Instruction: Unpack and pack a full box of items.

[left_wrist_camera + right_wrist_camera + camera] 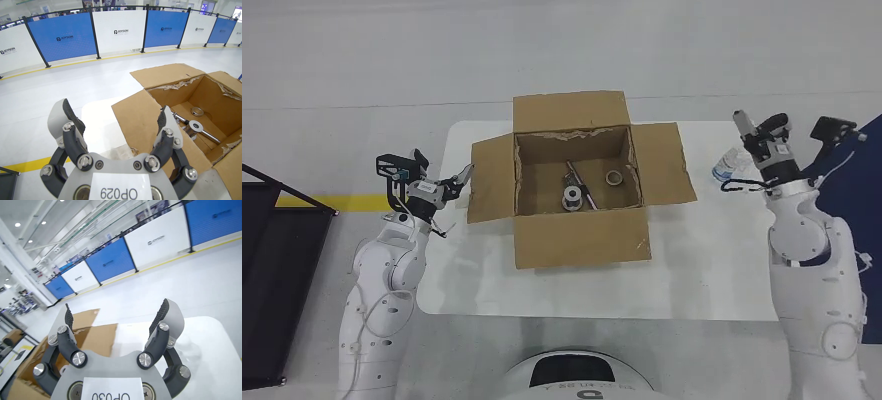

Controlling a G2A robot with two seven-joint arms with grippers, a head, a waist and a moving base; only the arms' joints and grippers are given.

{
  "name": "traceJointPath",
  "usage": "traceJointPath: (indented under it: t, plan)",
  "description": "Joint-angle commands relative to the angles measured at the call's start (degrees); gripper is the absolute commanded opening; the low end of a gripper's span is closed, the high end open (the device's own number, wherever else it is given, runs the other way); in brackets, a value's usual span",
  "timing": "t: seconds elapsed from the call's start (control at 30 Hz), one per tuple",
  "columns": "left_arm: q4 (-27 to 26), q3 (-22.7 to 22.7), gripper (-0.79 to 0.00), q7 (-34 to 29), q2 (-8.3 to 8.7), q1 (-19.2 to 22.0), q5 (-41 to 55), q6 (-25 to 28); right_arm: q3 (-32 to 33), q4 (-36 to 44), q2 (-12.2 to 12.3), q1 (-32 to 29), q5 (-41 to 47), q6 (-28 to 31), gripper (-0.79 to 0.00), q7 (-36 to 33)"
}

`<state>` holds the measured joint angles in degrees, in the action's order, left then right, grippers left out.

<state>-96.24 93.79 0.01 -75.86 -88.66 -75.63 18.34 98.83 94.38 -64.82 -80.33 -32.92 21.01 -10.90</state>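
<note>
An open cardboard box (577, 240) stands in the middle of the white table (702, 275), flaps spread outward. On its floor lie a metal rod (578, 183), a flanged metal collar (570, 199) and a small metal ring (613, 177); the left wrist view shows the same ring (197, 110), collar (195, 126) and rod (210, 136). My left gripper (460, 181) (115, 109) hangs open and holds nothing, just outside the box's left flap. My right gripper (760, 125) (117, 308) is open with nothing in it, raised off the table's far right corner. A clear plastic item (728, 165) lies below it.
The box's torn paper edges (175, 85) line its rim. A black rack (267, 280) stands on the floor left of the table, and a dark blue panel (867, 160) sits at the right. Bare tabletop stretches in front of the box.
</note>
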Motion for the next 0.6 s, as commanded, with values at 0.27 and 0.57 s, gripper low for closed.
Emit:
traceJointPath:
  t: [0.27, 0.57]
  plan:
    - [0.0, 0.0, 0.000, 0.0, 0.00, 0.0, 0.0, 0.0, -11.9, -2.8, 0.0, 14.1, 16.9, -4.1, 0.000, -29.5]
    - [0.0, 0.0, 0.000, 0.0, 0.00, 0.0, 0.0, 0.0, -15.9, -4.8, -0.4, 17.3, 21.6, -6.9, 0.000, -35.0]
